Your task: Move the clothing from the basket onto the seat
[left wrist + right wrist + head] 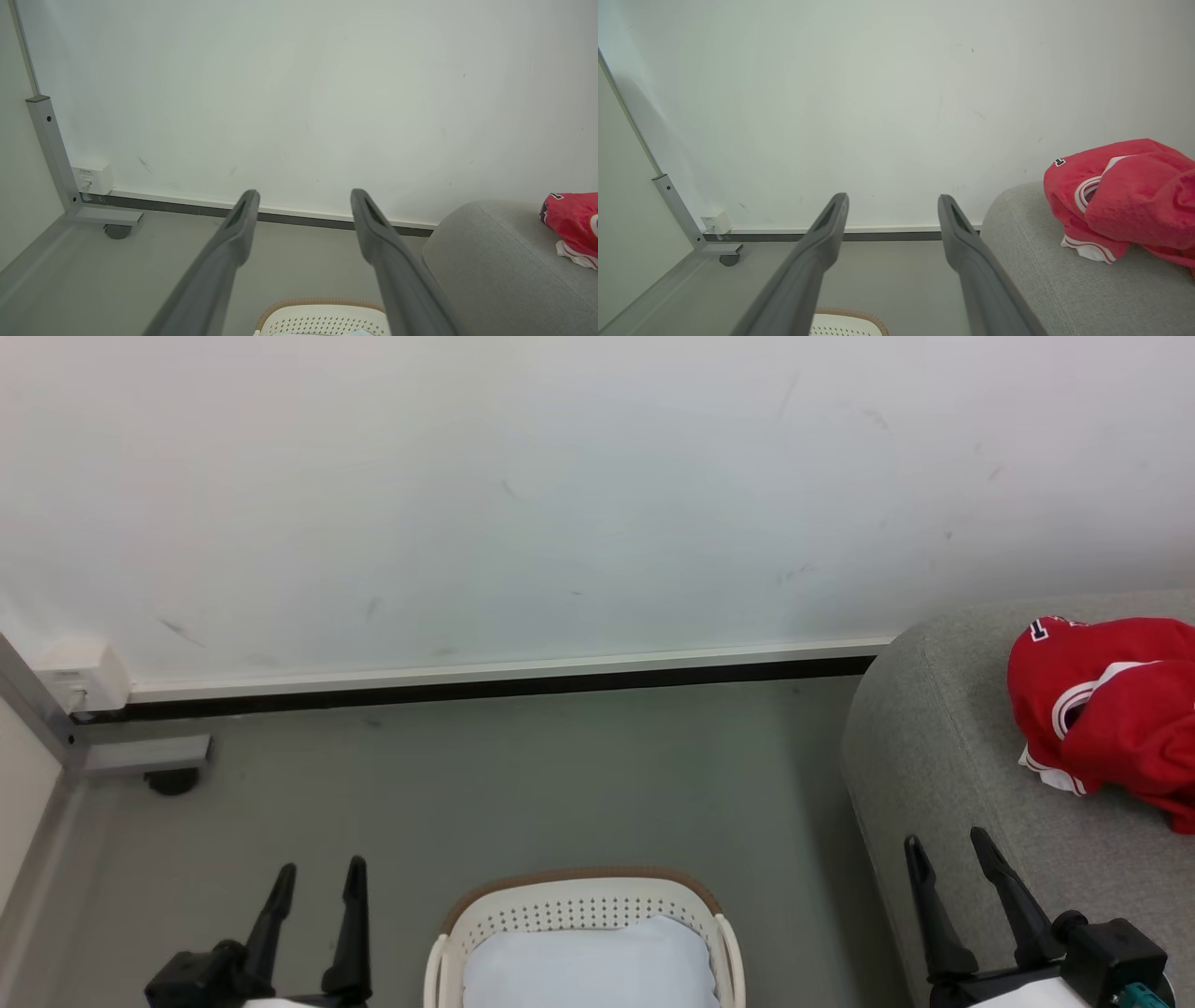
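1. Judging by how things lie, the job looks all but finished, so the step in hand is a check. The left gripper (320, 870) need only hold off from the cream-white perforated plastic laundry basket with its tan-brown rim (579, 879). The basket sits just to this gripper's right, below its fingertips.
2. What shows of the basket's inside is the pale blue-white liner (588, 957) and no red cloth. Its near part is cut off, so a look further down into it would settle the matter.
3. Should a piece turn up there, the right gripper (946, 842) seems the likelier one to take it. It should pinch a thick fold, not the liner, lift it above the rim, and lay it well in from the rounded edge of the large grey woven-fabric seat (924, 756).
4. The crumpled red basketball clothing with red-white striped trim (1134, 747) lies on that seat, ahead and to the right of the right gripper, well apart from its fingertips.
5. The left arm is drawn in low above the grey floor (467, 784). Its two long dark fingers are spread with nothing between them, pointing toward the white wall (560, 504).
6. The right arm is likewise low, its fingers spread and empty and leaning a little leftward. It is over the seat's rounded edge, with the basket to its left.
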Motion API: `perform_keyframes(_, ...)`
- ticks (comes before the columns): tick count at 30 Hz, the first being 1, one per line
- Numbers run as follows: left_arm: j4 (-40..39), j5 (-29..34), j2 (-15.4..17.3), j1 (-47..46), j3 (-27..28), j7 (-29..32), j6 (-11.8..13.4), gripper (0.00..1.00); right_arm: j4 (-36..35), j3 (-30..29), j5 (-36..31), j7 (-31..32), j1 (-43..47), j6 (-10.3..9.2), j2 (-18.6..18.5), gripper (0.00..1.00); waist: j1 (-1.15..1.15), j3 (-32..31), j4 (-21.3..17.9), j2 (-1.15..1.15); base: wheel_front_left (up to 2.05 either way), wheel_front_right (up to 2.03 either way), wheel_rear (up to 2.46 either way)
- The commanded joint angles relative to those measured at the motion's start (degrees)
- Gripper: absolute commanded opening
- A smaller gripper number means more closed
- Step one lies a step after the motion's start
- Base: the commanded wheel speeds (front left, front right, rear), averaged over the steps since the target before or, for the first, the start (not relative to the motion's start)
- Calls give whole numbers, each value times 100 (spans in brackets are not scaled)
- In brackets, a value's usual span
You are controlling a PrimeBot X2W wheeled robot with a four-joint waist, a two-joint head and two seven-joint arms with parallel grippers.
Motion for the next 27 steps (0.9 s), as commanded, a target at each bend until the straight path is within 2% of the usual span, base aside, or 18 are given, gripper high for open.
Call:
perform_keyframes(1,21,101,-7,-20,26,-1,-23,100,8,2,32,-16,-47,-13,-34,100,0,6,-1,0,0,0,0)
perform_keyframes(9,70,32,-27,-60,-17,-1,-42,100,14,7,36,-16,-66,-13,-28,100,0,28,15,0,0,0,0)
perform_keyframes(10,113,44,-43,-16,-23,6,-25,0,26,16,26,6,3,0,5,0,0,29,15,0,0,0,0)
perform_keyframes(14,260,-11,-80,65,-28,31,-24,0,149,33,80,34,110,1,38,0,0,30,17,0,0,0,0)
perform_keyframes(27,229,-1394,-72,-37,74,412,-28,0,97,-231,1347,379,66,0,65,0,0,43,71,0,0,0,0)
